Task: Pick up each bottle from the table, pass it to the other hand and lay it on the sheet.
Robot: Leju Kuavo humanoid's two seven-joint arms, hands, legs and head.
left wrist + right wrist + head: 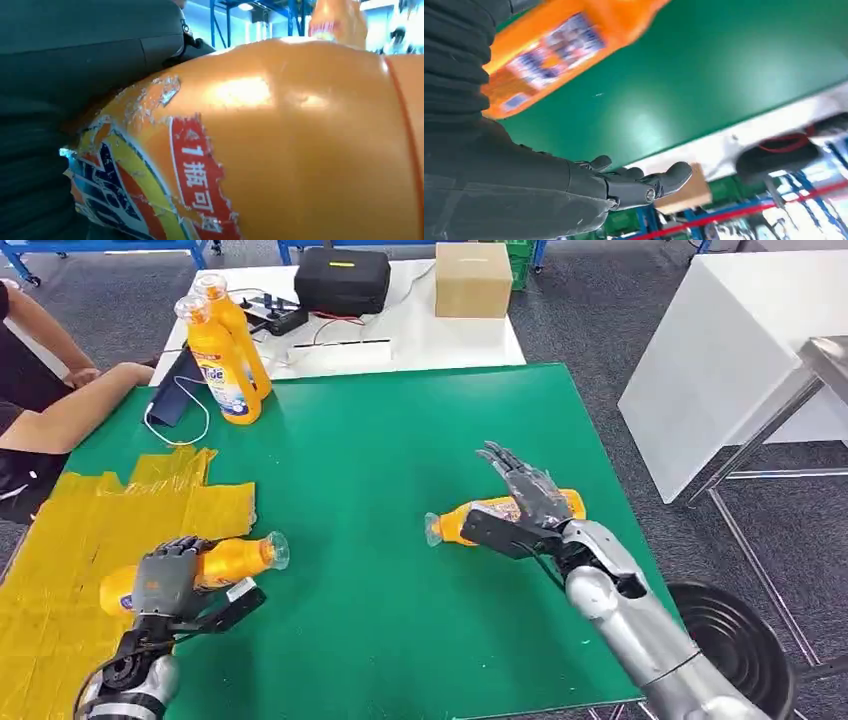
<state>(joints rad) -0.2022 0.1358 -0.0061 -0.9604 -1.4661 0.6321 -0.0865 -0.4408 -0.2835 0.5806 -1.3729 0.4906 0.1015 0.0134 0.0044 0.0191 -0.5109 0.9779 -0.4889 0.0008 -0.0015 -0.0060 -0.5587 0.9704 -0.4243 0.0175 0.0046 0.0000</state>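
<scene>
Nearest, the left hand (168, 580) grips an orange bottle (225, 562) round its body, at the edge of the yellow sheet (75, 530). Its label is peeling, and the smooth plastic looks slick, so the wide middle seems the safest hold. Further in, the right hand (525, 495) hovers with fingers spread above a second bottle (470, 518) lying on the green table (370, 460), probably not touching it. Two upright bottles (228, 355) stand at the far edge.
</scene>
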